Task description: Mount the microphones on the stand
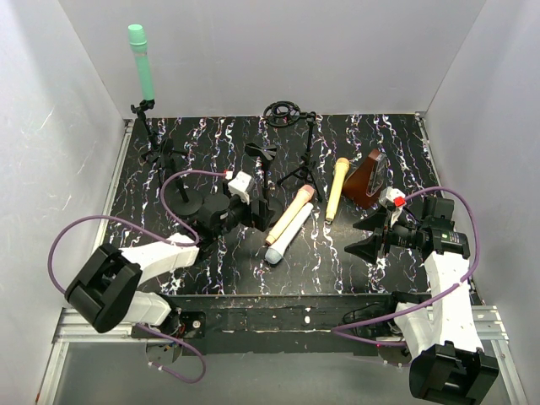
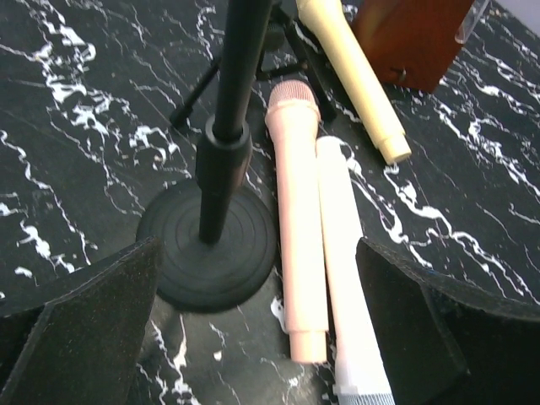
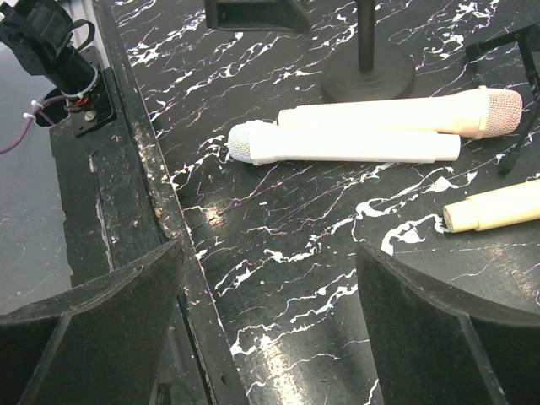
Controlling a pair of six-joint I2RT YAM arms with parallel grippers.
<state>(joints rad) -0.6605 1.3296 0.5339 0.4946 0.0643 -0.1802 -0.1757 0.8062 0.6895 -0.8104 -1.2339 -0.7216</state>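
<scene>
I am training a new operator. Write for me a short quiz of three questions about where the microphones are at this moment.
1. True or false: the mint green microphone is already mounted on a stand.
2. Which one lies side by side with the peach-pink microphone? A) the mint green microphone B) the white microphone C) none, it lies alone
3. How many microphones lie flat on the table?
Key: 1 true; 2 B; 3 three.
</scene>
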